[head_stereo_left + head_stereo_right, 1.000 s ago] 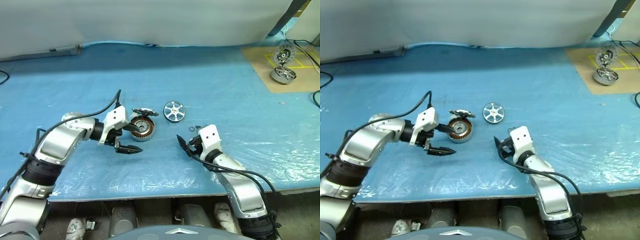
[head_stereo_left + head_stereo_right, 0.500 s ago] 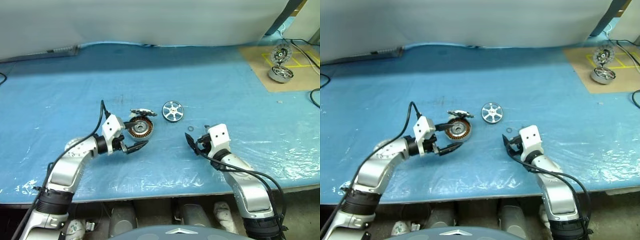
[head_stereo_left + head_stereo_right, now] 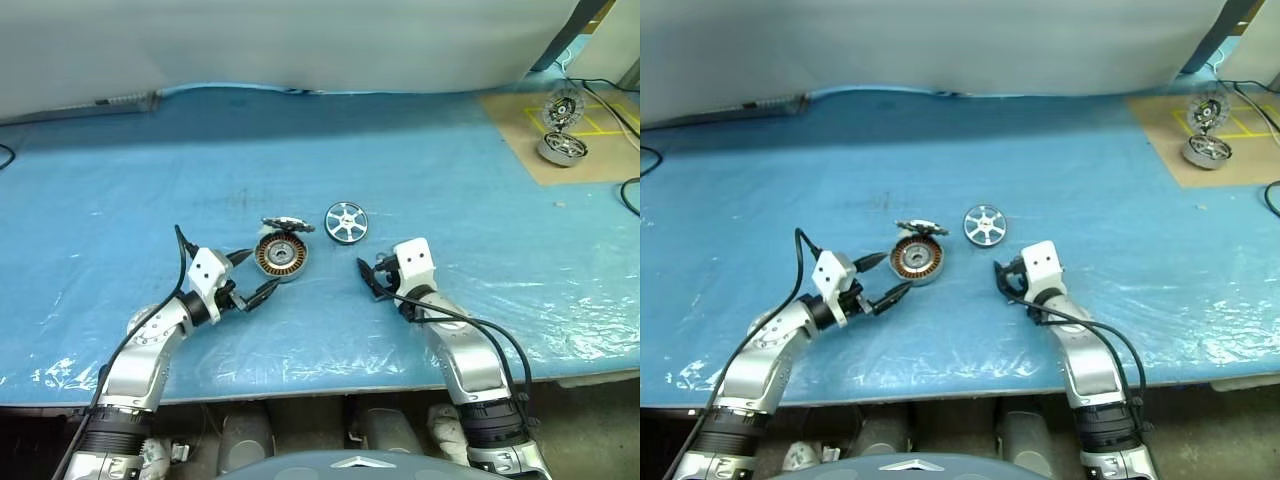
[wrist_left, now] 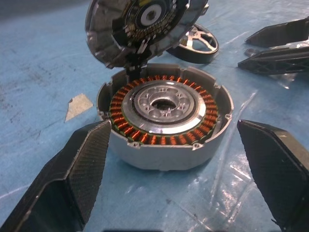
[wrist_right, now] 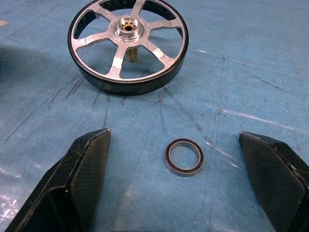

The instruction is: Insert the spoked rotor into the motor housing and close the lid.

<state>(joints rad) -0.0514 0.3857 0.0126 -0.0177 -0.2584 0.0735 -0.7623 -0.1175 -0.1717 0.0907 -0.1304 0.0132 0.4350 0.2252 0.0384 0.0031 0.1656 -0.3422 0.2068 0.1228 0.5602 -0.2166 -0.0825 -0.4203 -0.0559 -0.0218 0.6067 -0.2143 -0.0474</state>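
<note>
the motor housing [image 4: 164, 121] sits on the blue desk [image 3: 450, 170], its lid [image 4: 140, 24] tilted up, between the spread fingers of the left gripper [image 4: 183, 159]. the spoked rotor [image 5: 128, 43] lies flat nearby – the right gripper [image 5: 186, 186] is released around a small ring (perhaps a bearing) [image 5: 184, 157].

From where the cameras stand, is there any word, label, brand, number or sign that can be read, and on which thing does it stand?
There is no readable text.
The spoked rotor: bare metal, no marking.
The motor housing and its lid: no lettering that can be read; the fine detail on the lid's inner face is too small.
The small ring: plain.
The brown board: yellow lines, no words.
</note>
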